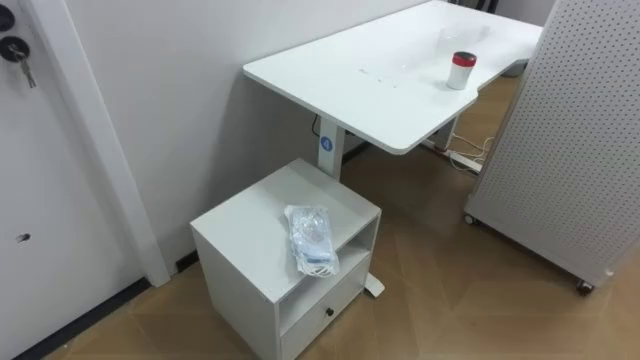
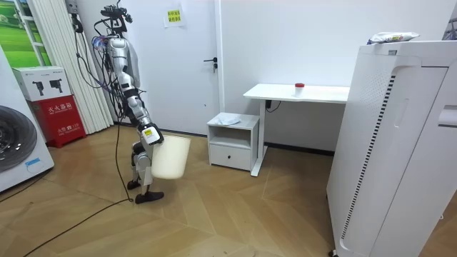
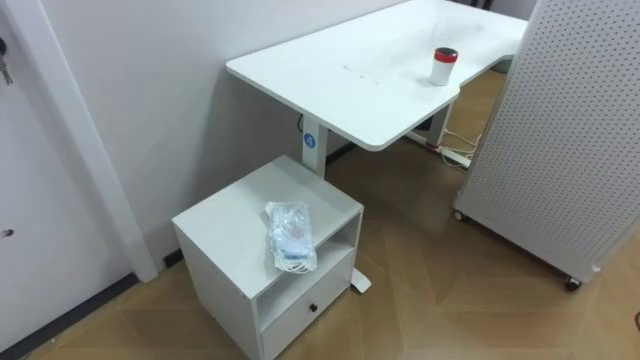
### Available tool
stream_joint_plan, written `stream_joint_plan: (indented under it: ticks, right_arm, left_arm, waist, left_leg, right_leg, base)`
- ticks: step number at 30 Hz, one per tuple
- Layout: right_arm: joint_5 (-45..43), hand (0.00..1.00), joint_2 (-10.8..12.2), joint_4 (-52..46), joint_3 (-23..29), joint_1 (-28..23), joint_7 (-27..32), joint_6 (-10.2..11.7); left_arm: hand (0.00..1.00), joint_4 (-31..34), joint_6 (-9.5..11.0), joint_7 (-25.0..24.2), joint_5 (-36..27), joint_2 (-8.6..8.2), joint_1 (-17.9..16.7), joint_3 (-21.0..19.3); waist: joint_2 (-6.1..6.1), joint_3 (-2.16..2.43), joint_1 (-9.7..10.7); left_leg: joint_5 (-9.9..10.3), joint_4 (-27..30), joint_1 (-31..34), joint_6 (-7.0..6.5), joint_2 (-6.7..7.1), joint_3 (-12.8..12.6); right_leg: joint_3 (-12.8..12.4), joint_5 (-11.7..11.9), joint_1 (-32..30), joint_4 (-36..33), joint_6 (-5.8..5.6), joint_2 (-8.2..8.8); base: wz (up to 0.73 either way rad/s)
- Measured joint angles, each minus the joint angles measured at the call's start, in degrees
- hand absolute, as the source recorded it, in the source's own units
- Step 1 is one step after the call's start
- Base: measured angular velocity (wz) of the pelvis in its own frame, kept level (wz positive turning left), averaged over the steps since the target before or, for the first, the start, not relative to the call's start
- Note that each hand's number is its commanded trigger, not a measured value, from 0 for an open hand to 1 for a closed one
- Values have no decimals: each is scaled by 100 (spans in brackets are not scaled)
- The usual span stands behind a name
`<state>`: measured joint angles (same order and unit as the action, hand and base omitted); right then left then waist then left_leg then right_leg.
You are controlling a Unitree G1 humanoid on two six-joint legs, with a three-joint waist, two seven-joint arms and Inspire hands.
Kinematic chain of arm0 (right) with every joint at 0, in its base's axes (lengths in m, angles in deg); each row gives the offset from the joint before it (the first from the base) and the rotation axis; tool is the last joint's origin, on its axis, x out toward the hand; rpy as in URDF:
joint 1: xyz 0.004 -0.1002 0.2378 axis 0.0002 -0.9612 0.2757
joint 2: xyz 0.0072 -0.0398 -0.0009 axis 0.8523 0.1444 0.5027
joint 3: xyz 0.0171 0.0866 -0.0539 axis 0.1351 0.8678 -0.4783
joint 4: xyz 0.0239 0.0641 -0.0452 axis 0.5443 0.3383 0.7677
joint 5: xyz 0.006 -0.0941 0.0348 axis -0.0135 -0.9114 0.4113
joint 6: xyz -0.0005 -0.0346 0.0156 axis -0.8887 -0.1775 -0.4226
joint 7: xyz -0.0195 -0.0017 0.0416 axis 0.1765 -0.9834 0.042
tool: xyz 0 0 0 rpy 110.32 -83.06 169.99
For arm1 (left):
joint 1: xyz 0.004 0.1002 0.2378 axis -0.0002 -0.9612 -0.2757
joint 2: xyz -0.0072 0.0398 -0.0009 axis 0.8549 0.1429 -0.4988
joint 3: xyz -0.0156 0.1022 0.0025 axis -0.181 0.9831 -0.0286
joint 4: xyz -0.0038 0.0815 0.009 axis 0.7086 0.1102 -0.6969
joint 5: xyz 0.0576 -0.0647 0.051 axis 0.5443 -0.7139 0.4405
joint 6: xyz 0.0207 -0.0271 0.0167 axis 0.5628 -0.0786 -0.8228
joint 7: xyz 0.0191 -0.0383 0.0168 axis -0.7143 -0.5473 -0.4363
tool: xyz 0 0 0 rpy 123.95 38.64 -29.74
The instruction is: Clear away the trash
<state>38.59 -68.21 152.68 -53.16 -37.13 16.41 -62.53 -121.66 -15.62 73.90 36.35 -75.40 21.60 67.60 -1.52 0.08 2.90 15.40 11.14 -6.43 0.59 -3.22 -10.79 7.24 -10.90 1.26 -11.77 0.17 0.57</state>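
Left eye view: plastic bag [image 1: 308,238] at cabinet [image 1: 245,230] edge, liable to slide off if nudged. Apparently right hand [image 2: 148,134] at bin [image 2: 171,157]; grip unclear.

a crumpled clear plastic bag [image 1: 312,238] lies on top of a small white cabinet [image 1: 248,222], near its front edge. behind it stands a white desk [image 1: 350,70] bearing a red-capped can [image 1: 462,70]. a perforated panel [image 1: 570,150] stands right.

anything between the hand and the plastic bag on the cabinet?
Yes, a bin. The plastic bag lies uncovered on top of the cabinet, and the room view shows a cream bin between the robot and the cabinet. The hand is low, by a bin on the cabinet's side.
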Motion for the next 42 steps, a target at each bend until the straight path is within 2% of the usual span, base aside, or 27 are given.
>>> stream_joint_plan:
  ticks: [8,15,18,22,26,31,34,36,37,38,39,40,41,42]
  right_arm:
    - [1,100,0,5,-15,6,20,0]
    - [4,100,-1,61,-58,127,2,6]
    - [6,100,-2,57,-53,120,2,17]
    - [15,100,-2,43,-61,99,7,-6]
    - [226,100,-2,55,-128,43,19,-17]
    - [248,100,-2,76,-131,64,14,-23]
    - [203,100,-8,75,-127,162,1,-27]
    - [181,100,-14,22,-128,157,-47,-37]
    - [207,100,-15,6,-137,151,-54,-40]
    - [284,100,-18,2,-177,145,-55,-66]
    - [368,100,-53,38,-239,132,-56,-79]
    - [446,100,-80,58,-272,119,-55,-83]
    - [506,100,-106,71,-289,90,-52,-78]
    - [515,100,-132,49,-289,81,-31,-77]
  left_arm:
    - [0,17,0,2,-117,0,18,7]
    - [0,42,114,0,-114,0,112,7]
    - [0,36,133,0,-113,0,79,3]
    - [0,-103,121,0,-78,1,57,32]
    - [0,-189,-7,-9,117,-6,-50,55]
    - [0,-194,-18,-73,251,-24,-106,52]
    - [0,-211,-3,-197,261,-19,20,35]
    - [0,-211,-10,-318,291,-14,43,36]
    - [0,-209,-9,-339,309,-15,52,50]
    - [0,-203,-14,-389,310,-14,15,67]
    - [0,-185,-19,-435,310,-20,20,141]
    - [0,-188,-24,-451,308,-27,0,183]
    - [0,-202,-60,-459,302,-40,-45,215]
    - [0,-203,-85,-457,308,-54,-64,232]
  waist:
    - [44,13,-5]
    - [132,-21,-12]
    - [151,-8,-16]
    - [141,-13,-19]
    - [136,-18,-24]
    - [111,-20,-24]
    - [42,-47,-28]
    - [42,-57,-27]
    - [44,-61,-23]
    - [43,-64,-19]
    - [46,-64,-25]
    - [67,-57,-23]
    - [84,-55,-27]
    - [54,-44,5]
  left_leg:
    - [0,-1,10,0,-1,-7]
    - [0,1,45,0,-3,1]
    - [0,1,37,0,-5,4]
    - [0,-1,17,0,-8,2]
    - [0,36,32,0,-15,-1]
    - [3,280,207,3,-11,-3]
    - [144,997,620,25,-20,-12]
    - [329,1714,894,82,-149,-20]
    - [364,1909,964,81,-198,-33]
    - [383,2373,1137,103,-309,-42]
    - [356,2929,1347,102,-441,-31]
    - [323,3151,1432,102,-506,2]
    - [187,3517,1572,64,-565,33]
    - [201,3634,1740,8,-491,73]
  right_leg:
    - [0,0,-2,13,0,-2]
    - [25,1,-21,19,1,-28]
    - [23,1,-18,21,1,-34]
    - [28,1,0,20,1,-42]
    - [105,1,63,16,2,-36]
    - [186,-62,-22,-156,22,33]
    - [243,-341,-453,-828,57,144]
    - [251,-609,-609,-1250,153,137]
    - [247,-703,-635,-1348,205,124]
    - [214,-841,-645,-1493,235,119]
    - [207,-925,-632,-1601,252,54]
    - [195,-946,-604,-1629,283,8]
    - [107,-981,-508,-1664,345,-46]
    - [-17,-1029,-434,-1713,398,-52]
  base:
    - [0]
    - [1]
    - [0]
    - [0]
    - [4]
    - [10]
    - [6]
    - [-4]
    - [5]
    - [5]
    - [0]
    - [-8]
    - [0]
    - [13]
